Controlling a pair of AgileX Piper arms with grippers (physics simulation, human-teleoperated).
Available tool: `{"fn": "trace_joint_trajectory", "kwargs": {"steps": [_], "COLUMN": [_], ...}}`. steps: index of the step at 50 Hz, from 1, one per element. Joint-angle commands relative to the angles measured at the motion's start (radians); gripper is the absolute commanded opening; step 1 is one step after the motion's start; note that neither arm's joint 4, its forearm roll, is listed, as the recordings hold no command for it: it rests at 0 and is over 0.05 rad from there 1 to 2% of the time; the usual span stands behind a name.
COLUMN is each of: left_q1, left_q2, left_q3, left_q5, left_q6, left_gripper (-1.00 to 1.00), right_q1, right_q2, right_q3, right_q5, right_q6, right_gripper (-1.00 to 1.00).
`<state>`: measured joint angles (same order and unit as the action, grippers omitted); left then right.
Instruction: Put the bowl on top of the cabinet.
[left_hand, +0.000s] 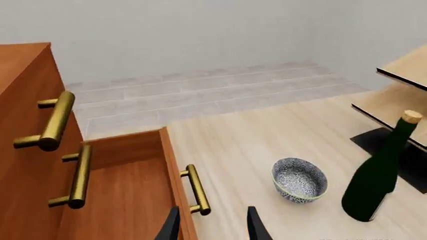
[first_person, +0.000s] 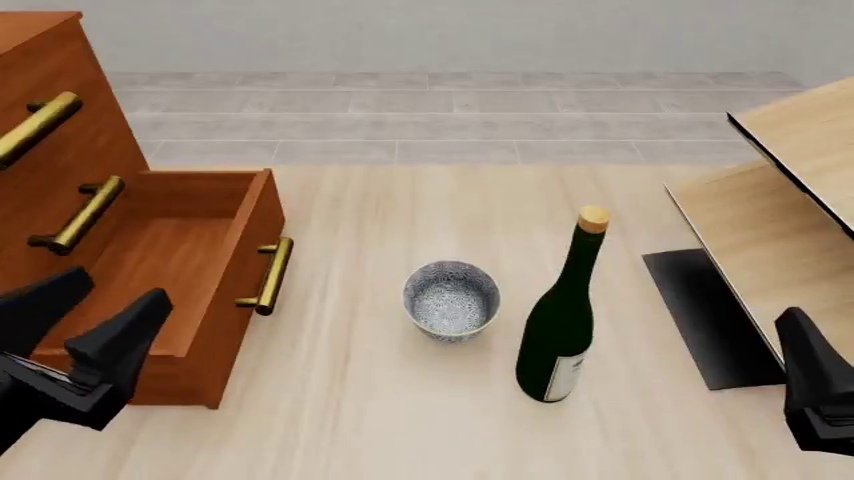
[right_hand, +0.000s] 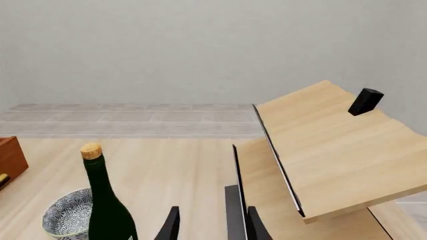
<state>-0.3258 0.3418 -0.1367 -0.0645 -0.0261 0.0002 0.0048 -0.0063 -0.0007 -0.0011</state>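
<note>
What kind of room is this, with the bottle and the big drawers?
Probably a pretend home room inside a computer simulation, not a real one. On a pale wood table sit a reddish cabinet with one drawer pulled open, a speckled bowl and a corked green wine bottle. Grey floor and a plain wall lie behind.

Left end effector (first_person: 83, 325), right end effector (first_person: 814, 385): matte black, angular wedge-shaped fingers, seemingly unmarked.

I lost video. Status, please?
Both grippers, left and right, open, empty. Bowl on table, untouched. Bottle stands beside it.
</note>
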Motion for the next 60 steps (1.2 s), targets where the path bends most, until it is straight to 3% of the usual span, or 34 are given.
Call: {"fn": "trace_joint_trajectory", "kwargs": {"steps": [1,26,32,40,43,47,54,55,56,60], "left_q1": [-0.071,-0.220,-0.254,-0.314,-0.316,-0.322,-0.335,-0.316,-0.333,-0.342], "left_q2": [0.162,0.503,0.599,0.683,0.768,0.748,0.849,0.912,0.874,0.907], "left_q3": [-0.026,-0.136,-0.155,-0.190,-0.225,-0.224,-0.291,-0.325,-0.308,-0.333], "left_q5": [-0.114,-0.272,-0.335,-0.356,-0.349,-0.361,-0.358,-0.323,-0.353,-0.347], "left_q6": [-0.010,-0.057,-0.034,-0.055,-0.043,-0.047,-0.072,-0.013,-0.056,-0.063], "left_gripper": [1.00,1.00,1.00,1.00,1.00,1.00,1.00,1.00,1.00,1.00], "right_q1": [0.000,0.000,0.000,0.000,0.000,0.000,0.000,0.000,0.000,0.000], "right_q2": [-0.002,-0.001,-0.001,0.002,0.003,0.003,0.001,0.000,0.000,0.001], "right_q3": [-0.003,-0.001,0.000,0.001,0.003,0.002,0.000,-0.001,-0.001,-0.001], "right_q5": [0.005,0.003,0.001,-0.003,-0.006,-0.005,0.000,0.001,0.001,0.000], "right_q6": [0.000,0.000,0.000,0.000,0.000,0.000,0.000,0.000,0.000,0.000], "right_gripper": [1.00,1.00,1.00,1.00,1.00,1.00,1.00,1.00,1.00,1.00]}}
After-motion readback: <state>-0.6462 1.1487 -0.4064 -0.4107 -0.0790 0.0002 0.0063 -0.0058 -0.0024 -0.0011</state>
